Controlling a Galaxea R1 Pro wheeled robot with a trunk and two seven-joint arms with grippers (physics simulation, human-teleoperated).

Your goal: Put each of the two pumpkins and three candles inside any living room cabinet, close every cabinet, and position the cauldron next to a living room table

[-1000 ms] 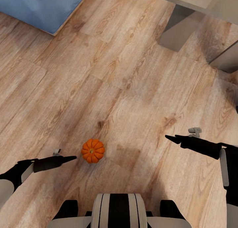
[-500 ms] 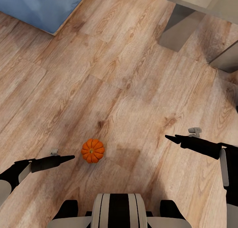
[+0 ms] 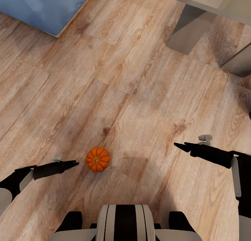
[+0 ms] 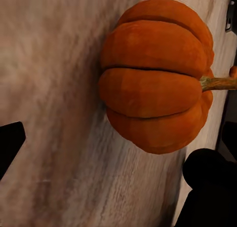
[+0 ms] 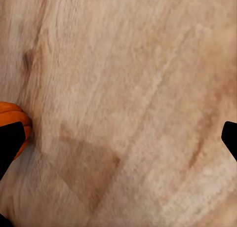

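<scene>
The left gripper (image 3: 75, 163) hung spread wide just left of the pumpkin (image 3: 98, 159), not touching; the left wrist view showed its brown stem (image 4: 219, 83). Bare wood floor (image 3: 139, 94) lay between it and the right gripper (image 3: 177, 145), also wide apart, well clear. Blue upholstered (image 3: 42, 7) and grey furniture (image 3: 209, 10) bordered the far edges.
</scene>
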